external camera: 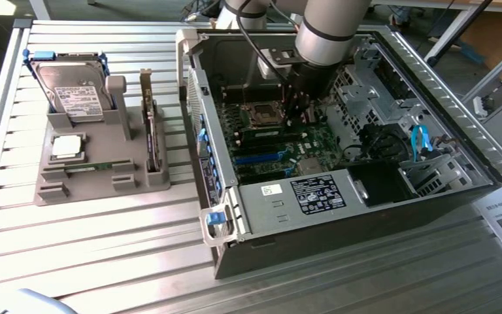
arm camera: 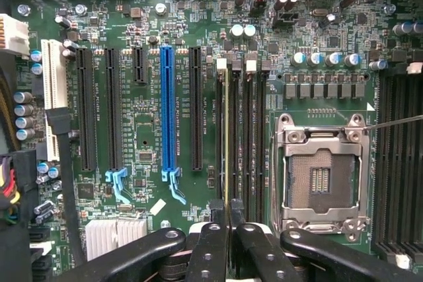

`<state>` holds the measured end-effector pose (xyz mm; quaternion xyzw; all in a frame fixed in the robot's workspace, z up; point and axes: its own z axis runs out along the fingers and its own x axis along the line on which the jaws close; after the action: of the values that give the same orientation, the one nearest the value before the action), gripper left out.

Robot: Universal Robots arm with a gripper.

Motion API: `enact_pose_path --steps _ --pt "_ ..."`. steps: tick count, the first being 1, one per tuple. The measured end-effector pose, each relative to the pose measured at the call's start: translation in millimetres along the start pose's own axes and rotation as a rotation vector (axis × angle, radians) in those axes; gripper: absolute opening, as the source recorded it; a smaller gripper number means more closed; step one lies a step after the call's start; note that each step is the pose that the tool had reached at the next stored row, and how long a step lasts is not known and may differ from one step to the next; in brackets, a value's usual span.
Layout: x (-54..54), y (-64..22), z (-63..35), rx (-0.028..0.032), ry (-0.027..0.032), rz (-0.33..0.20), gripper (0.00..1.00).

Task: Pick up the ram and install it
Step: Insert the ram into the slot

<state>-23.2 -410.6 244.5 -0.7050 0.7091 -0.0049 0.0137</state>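
A: Where is the long, thin green ram stick [arm camera: 227,137] held?
B: It is seen edge-on, lined up along the row of black memory slots [arm camera: 248,137] beside the silver processor socket [arm camera: 322,176] — inside the open dark computer case [external camera: 347,232], right of centre in the exterior view.
A: And the black two-fingered gripper [arm camera: 227,208]?
B: Its jaws are drawn narrow — clamped on the ram stick's end.

Grey arm [external camera: 328,29] angled steeply downward, dark wrist below it, gripper [arm camera: 227,211] pointing straight down, black fingers [arm camera: 213,229] drawn almost together, pinching the ram [arm camera: 227,137] edge-on between their tips, linkage bars splayed out to either side.
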Motion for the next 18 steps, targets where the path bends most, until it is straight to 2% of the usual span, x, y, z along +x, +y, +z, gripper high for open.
enact_pose_path --steps 13,18 --pt "1.5 0.0 0.0 -0.0001 0.0000 0.000 0.12" --pt "1.5 0.1 2.6 0.0021 0.0000 0.000 0.12"
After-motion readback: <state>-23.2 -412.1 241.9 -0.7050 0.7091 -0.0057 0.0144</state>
